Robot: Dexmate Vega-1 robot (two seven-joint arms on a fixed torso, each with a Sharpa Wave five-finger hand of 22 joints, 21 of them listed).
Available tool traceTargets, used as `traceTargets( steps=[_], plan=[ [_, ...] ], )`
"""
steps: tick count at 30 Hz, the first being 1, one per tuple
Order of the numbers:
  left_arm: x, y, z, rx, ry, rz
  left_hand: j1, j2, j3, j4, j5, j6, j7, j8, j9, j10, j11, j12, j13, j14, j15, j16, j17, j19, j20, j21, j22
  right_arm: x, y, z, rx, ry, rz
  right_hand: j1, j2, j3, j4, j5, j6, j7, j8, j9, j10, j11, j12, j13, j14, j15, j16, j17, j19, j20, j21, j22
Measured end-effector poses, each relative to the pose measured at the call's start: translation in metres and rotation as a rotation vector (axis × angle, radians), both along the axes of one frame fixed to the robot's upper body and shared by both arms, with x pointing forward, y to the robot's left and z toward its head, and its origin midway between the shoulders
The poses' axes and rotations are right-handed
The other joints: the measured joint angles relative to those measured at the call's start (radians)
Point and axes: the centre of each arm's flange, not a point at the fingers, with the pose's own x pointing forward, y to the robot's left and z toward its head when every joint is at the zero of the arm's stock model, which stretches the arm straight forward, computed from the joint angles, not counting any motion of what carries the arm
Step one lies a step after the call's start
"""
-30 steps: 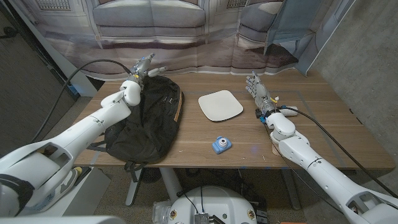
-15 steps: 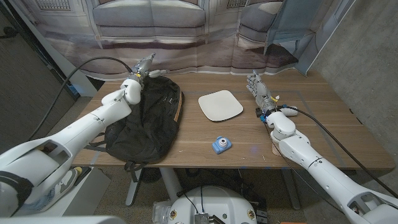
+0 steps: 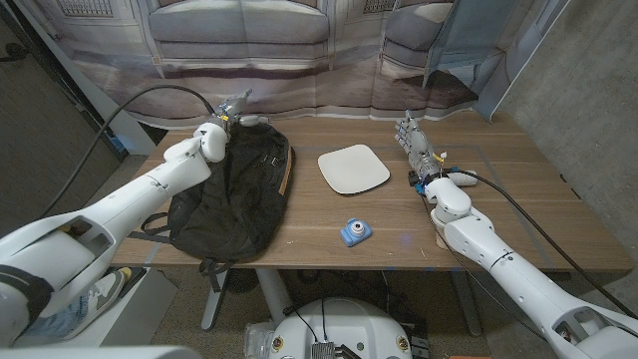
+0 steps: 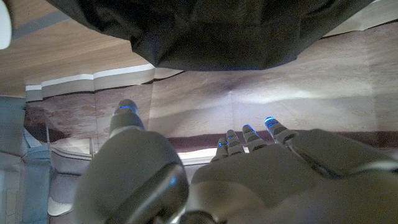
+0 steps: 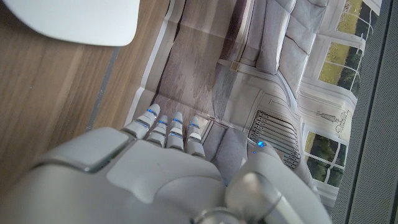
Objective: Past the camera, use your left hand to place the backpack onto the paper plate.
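Just left robot hand (image 3: 231, 111) beside backpack (image 3: 234, 194).

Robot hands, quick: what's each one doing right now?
Left robot hand: open, at the far top of the backpack, holding nothing.
Right robot hand: open, beside the plate, holding nothing.

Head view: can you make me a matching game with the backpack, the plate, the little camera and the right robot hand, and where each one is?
Things:
1. backpack
2. paper plate
3. camera
4. right robot hand

Places:
A. middle of the table, white
B. right of the plate, holding nothing
C. left side of the table, black
D. near the front edge, blue

Pairs: 1-C, 2-A, 3-D, 4-B
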Motion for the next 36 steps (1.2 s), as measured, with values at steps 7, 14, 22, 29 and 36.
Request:
traceTargets(
  steps=[7,14,22,29,36],
  plan=[
    [0.006,-0.001,0.001,0.015,0.031,0.016,0.0,0.0,-0.017,-0.003,-0.016,0.0,0.0,0.001,0.0,0.0,0.0,0.0,0.0,-0.005,-0.005,0.0,0.0,0.013,0.013,0.004,0.0,-0.001,0.002,0.001,0.008,-0.001,-0.003,0.0,0.0,-0.004,-0.004,0.0,0.005,0.005,0.0,0.0,0.006,-0.005,0.0,0.0,0.002,-0.002,0.0,0.0,0.0,0.0,0.0,0.0],
    [0.012,0.0,0.0,0.021,0.063,0.025,0.0,0.0,-0.049,-0.014,-0.045,0.006,-0.006,0.015,0.0,0.0,0.0,0.005,0.0,-0.005,-0.005,0.005,0.0,0.054,0.062,0.013,-0.005,-0.001,0.003,0.003,0.011,-0.001,-0.007,0.0,0.0,-0.004,-0.004,0.0,0.005,0.005,0.0,0.0,0.006,-0.005,0.0,0.0,0.016,-0.002,0.0,0.0,0.014,0.0,0.004,0.0],
    [0.021,-0.001,-0.001,0.023,0.096,0.034,0.0,0.0,-0.062,-0.018,-0.057,0.02,-0.009,0.015,0.0,0.004,-0.004,0.012,0.0,-0.005,-0.005,0.005,0.0,0.064,0.072,0.013,-0.005,-0.002,0.004,0.004,0.014,0.0,-0.01,0.0,0.0,-0.004,-0.004,0.0,0.005,0.005,0.0,0.0,0.005,-0.005,0.0,0.0,0.022,0.004,0.0,0.0,0.022,-0.007,0.004,0.0],
    [0.029,-0.003,-0.002,0.025,0.112,0.041,0.001,0.001,-0.072,-0.022,-0.066,0.02,-0.009,0.015,0.0,0.009,-0.009,0.016,0.0,-0.005,-0.005,0.005,-0.003,0.072,0.079,0.013,-0.005,-0.002,0.005,0.004,0.017,0.003,-0.014,0.0,0.0,-0.004,-0.004,0.0,0.005,0.005,0.0,0.0,0.011,0.0,0.0,0.0,0.025,0.0,0.0,0.0,0.022,-0.007,0.004,0.0],
    [0.034,-0.006,-0.007,0.026,0.125,0.041,0.011,0.003,-0.084,-0.026,-0.067,0.02,-0.009,0.015,0.0,0.009,-0.009,0.016,0.0,-0.004,-0.005,0.005,-0.003,0.073,0.08,0.013,-0.005,-0.003,0.006,0.004,0.018,0.003,-0.012,0.0,0.0,-0.008,0.0,-0.008,0.005,0.005,0.0,0.0,0.016,-0.005,0.0,0.0,0.025,0.0,0.0,0.0,0.021,-0.007,0.004,0.0]
  ],
)
